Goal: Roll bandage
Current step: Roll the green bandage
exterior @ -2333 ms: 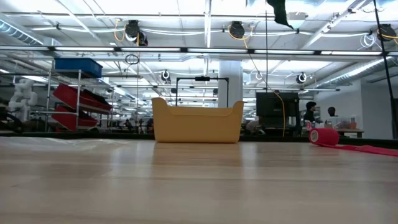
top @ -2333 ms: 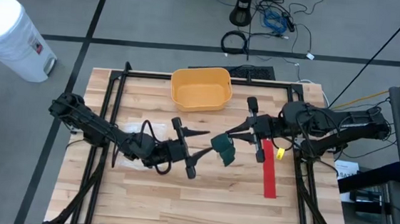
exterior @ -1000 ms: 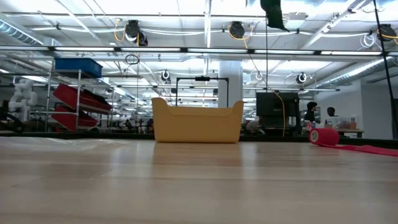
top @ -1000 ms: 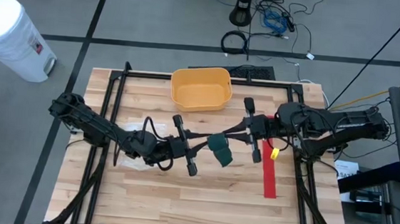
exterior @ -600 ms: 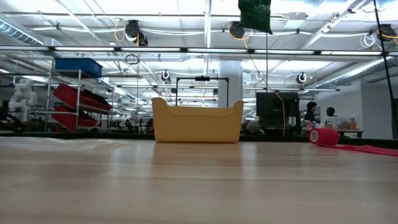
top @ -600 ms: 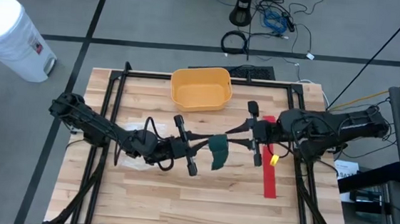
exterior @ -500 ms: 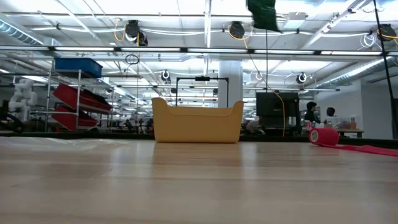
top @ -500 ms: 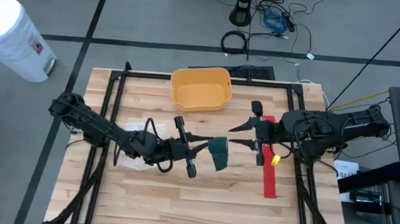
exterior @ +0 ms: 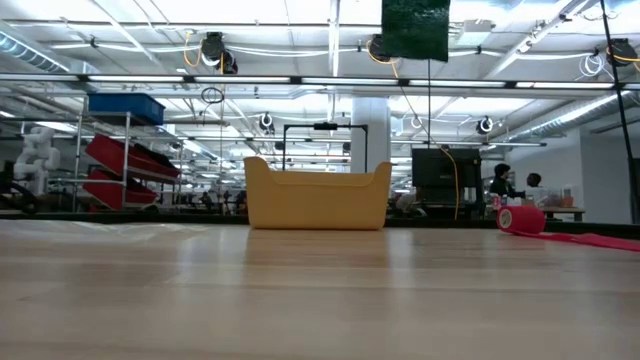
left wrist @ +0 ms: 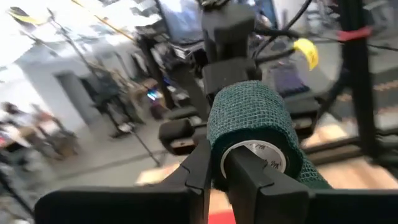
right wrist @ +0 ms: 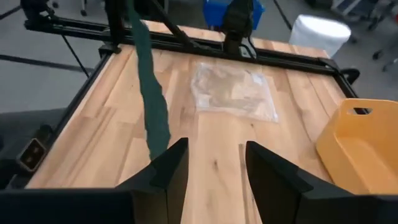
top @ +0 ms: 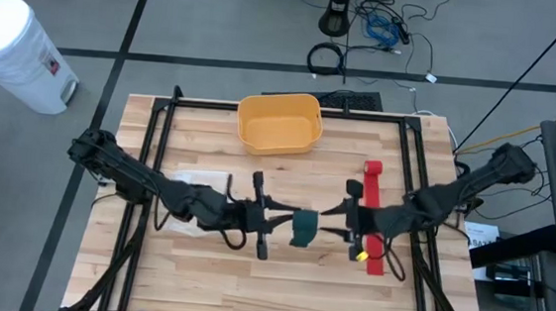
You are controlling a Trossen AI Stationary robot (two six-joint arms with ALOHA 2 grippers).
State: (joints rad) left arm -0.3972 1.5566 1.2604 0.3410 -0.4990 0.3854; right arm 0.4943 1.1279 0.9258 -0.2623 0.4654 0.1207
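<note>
Nearest the front edge of the desk [top: 247, 292] the wood is bare planks. Just beyond, above the middle of the desk, the left tool [top: 278, 218] is clamped on the dark green bandage roll [top: 304, 227]; in the left wrist view its two fingers pinch the roll's white core, with the wound green cohesive bandage around it. The roll is held up off the desk, which is why the low view shows only its underside at the top edge. A loose tail of the same green bandage [right wrist: 152, 106] hangs free, so I judge the winding partly done: a good thickness is already on the core, and the tail has yet to be taken up.

Just beside the roll, on its other side, the right tool [top: 336, 222] has its fingers parted with nothing between them, as the right wrist view shows; it is near the tail but not touching it. It would need to catch the tail again for the next turn.

Behind that tool lies a red bandage [top: 371, 218], its roll at the far end and a long strip unrolled flat on the desk, seemingly untouched. A clear plastic wrapper [right wrist: 234, 90] lies under the left arm. Farthest back stands the yellow bin [top: 279, 122], empty.
</note>
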